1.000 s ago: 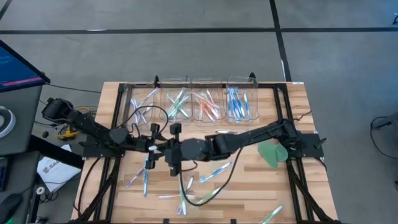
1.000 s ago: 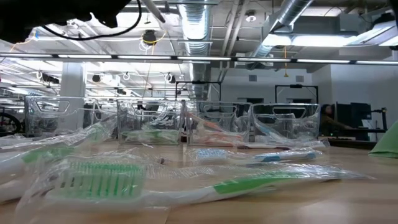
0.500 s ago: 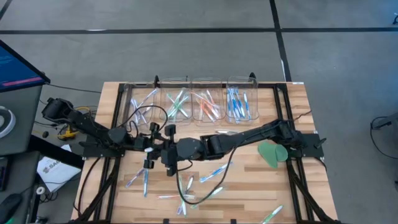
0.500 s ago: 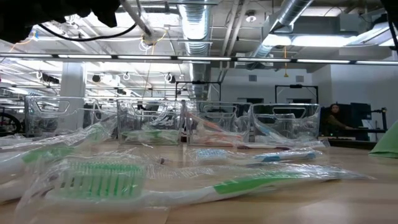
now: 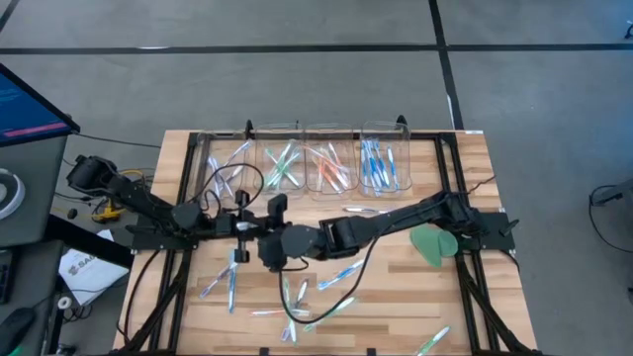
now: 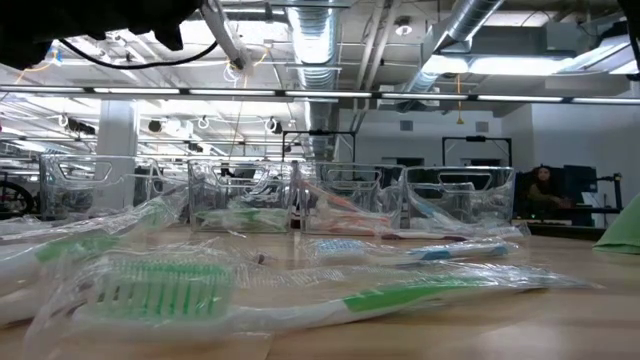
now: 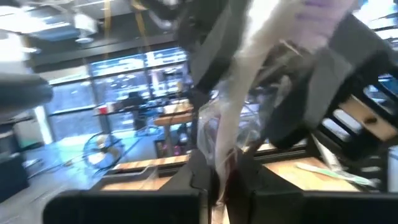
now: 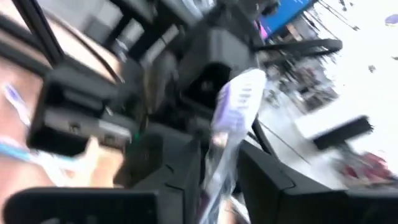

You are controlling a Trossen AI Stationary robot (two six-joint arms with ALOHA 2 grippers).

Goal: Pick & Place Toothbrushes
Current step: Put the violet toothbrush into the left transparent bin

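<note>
A purple-headed toothbrush [image 7: 231,118] in a clear wrapper hangs in the air over the table's middle left, where both grippers meet. My left gripper [image 5: 241,229] [image 7: 217,190] is shut on it. My right gripper [image 5: 261,241] [image 8: 217,183] faces it from the right, open, with its fingers on either side of the brush's handle end [image 8: 231,102]. I cannot tell whether they touch the wrapper. Many more wrapped toothbrushes [image 5: 297,297] lie loose on the near half of the table. In the low view neither gripper shows. My left gripper pinches the wrapped toothbrush between its two fingers at the handle end [image 7: 219,163]. The fingers come roughly level from the table's left and lie across the brush. The brush is lifted clear, and its purple head [image 7: 323,11] reaches back over my left gripper, away from my right gripper.
Four clear bins [image 5: 307,163] stand in a row at the far edge, holding toothbrushes sorted by colour. A flat green leaf-shaped piece [image 5: 433,242] lies at the right. A green wrapped toothbrush [image 6: 300,300] lies close to the near edge. Black frame rails [image 5: 183,188] flank the table.
Both grippers have stayed together over the table's middle left, each wrist turning a little. The toothbrushes on the table have not moved.
</note>
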